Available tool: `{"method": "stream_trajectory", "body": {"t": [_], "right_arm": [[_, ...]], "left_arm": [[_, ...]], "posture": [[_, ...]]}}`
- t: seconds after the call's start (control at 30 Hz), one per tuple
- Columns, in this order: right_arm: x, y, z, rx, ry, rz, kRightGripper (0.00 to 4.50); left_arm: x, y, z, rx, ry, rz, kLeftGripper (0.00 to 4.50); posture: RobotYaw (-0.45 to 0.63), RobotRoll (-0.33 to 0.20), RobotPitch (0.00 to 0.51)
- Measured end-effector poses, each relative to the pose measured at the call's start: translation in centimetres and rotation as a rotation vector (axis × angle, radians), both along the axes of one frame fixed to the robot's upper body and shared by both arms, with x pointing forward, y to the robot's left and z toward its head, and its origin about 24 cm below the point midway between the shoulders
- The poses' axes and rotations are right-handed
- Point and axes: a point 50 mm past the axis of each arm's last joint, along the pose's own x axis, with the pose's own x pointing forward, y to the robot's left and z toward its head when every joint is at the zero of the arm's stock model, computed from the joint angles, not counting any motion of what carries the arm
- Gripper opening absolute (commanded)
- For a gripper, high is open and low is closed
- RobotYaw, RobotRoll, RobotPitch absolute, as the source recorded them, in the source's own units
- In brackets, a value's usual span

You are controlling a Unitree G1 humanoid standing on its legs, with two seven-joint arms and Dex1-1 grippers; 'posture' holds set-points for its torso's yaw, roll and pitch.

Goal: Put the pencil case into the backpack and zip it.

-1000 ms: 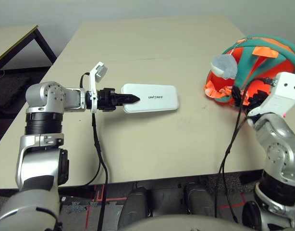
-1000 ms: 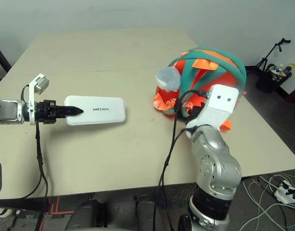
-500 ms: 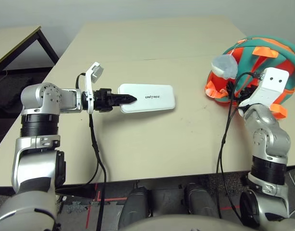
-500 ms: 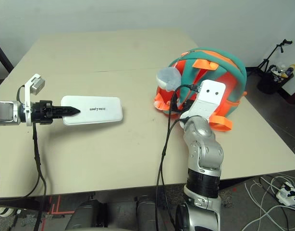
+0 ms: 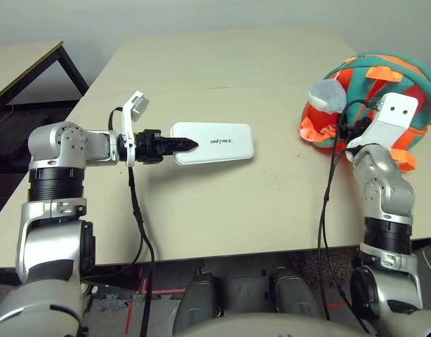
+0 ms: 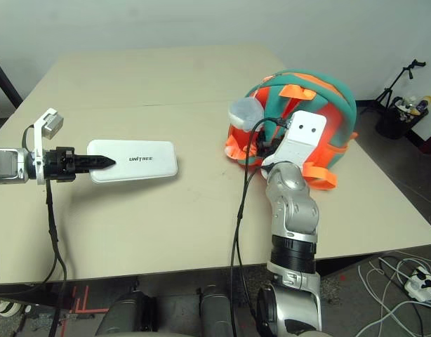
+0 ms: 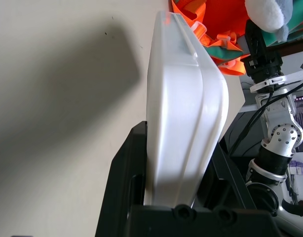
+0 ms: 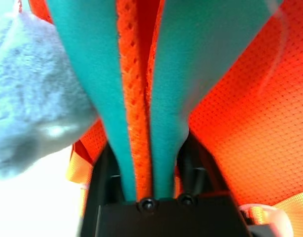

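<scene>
The white pencil case (image 5: 215, 142) is held up above the table, left of centre. My left gripper (image 5: 186, 144) is shut on its left end; in the left wrist view the case (image 7: 181, 113) stands between both black fingers (image 7: 124, 182). The teal and orange backpack (image 5: 370, 77) sits at the table's right side, its grey plush charm (image 5: 326, 95) facing the middle. My right gripper (image 8: 146, 163) is against the backpack's near side, its fingers (image 8: 196, 163) closed on a fold of teal and orange fabric (image 8: 136, 98).
The beige table (image 5: 236, 210) has bare surface between case and backpack and along its front edge. Black cables (image 5: 135, 210) hang from both wrists. A second table (image 5: 26, 60) stands off to the left; a tripod and clutter (image 6: 405, 98) sit on the floor at the right.
My right arm has swung in toward the backpack and its gripper has closed on the fabric fold. The left gripper with the case has shifted slightly left.
</scene>
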Motion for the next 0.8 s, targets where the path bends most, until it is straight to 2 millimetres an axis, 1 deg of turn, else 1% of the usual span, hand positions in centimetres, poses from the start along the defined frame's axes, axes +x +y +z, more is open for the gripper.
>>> {"method": "stream_trajectory", "body": {"t": [0.03, 0.07, 0.1, 0.23, 0.27, 0.37, 0.53, 0.63, 0.7, 0.73, 0.8], "right_arm": [[0.0, 0.0, 0.0, 0.0, -0.001, 0.0, 0.42], [0.0, 0.0, 0.1, -0.001, -0.003, 0.001, 0.26], [-0.1, 0.0, 0.2, -0.002, -0.005, 0.004, 0.19], [-0.4, 0.4, 1.0, -0.011, -0.009, 0.035, 0.19], [-0.9, 0.6, 1.4, -0.018, -0.006, 0.056, 0.19], [-2.7, 1.1, 2.7, -0.043, -0.002, 0.142, 0.19], [-5.9, 1.8, 4.5, -0.086, 0.072, 0.333, 0.19], [-7.8, 1.6, 5.2, -0.115, 0.134, 0.422, 0.19], [-9.0, 1.4, 5.6, -0.126, 0.174, 0.467, 0.19], [-9.7, 1.4, 5.8, -0.123, 0.192, 0.498, 0.19], [-10.8, 1.5, 6.1, -0.125, 0.21, 0.554, 0.19]], "left_arm": [[0.0, 0.0, 0.0, -0.001, 0.0, 0.0, 1.36], [0.0, 0.0, 0.0, -0.001, -0.001, 0.0, 1.36], [0.1, -0.1, -0.1, -0.002, -0.003, 0.001, 1.36], [0.2, -0.2, -0.2, -0.01, -0.007, 0.0, 1.36], [0.3, -0.3, -0.2, -0.013, -0.011, -0.001, 1.36], [0.4, -0.3, -0.2, -0.013, -0.024, 0.004, 1.36], [0.8, -0.1, -0.6, -0.011, -0.031, 0.018, 1.36], [1.1, -0.1, -0.9, -0.024, -0.029, 0.02, 1.36], [1.3, -0.2, -1.0, -0.024, -0.034, 0.021, 1.36], [1.5, -0.2, -1.0, -0.025, -0.034, 0.021, 1.36], [1.8, -0.4, -1.3, -0.027, -0.033, 0.017, 1.36]], "posture": [[-0.1, 0.0, 0.004], [-0.1, 0.0, 0.005], [-0.1, 0.0, 0.005], [-0.1, 0.0, 0.009], [-0.1, 0.0, 0.011], [-0.11, 0.0, 0.019], [-0.15, 0.0, 0.032], [-0.19, 0.0, 0.043], [-0.19, 0.0, 0.043], [-0.23, 0.0, 0.052], [-0.23, 0.0, 0.052]]}}
